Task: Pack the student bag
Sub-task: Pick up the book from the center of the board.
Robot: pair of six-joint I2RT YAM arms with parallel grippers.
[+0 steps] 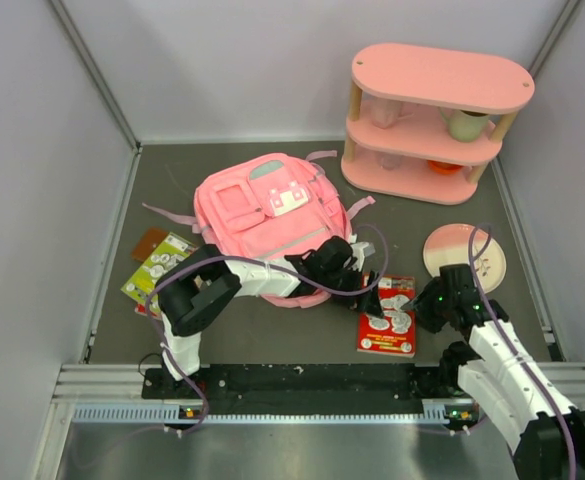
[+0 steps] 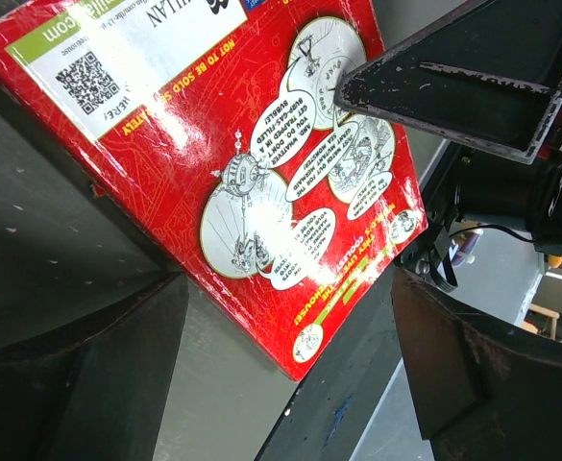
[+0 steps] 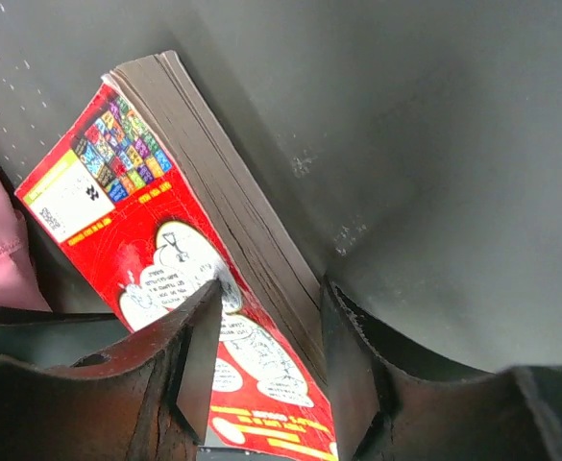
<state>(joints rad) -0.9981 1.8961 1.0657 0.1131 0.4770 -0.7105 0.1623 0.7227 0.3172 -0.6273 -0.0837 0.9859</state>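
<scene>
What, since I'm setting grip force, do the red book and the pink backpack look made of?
Red book: paper pages under a glossy card cover, judging by the stacked sheet edges in the right wrist view and the glare in the left wrist view. Pink backpack: soft matte fabric, probably synthetic; it sags and its straps lie limp.

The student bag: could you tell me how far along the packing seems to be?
Done: nothing visibly packed; the student bag lies front-up with no open compartment showing. In hand: the right gripper straddles an edge of the red book beside the bag, apparently gripping it, while the left gripper hovers open above it. Left: getting that book in, and probably the green book on the bag's other side.
</scene>
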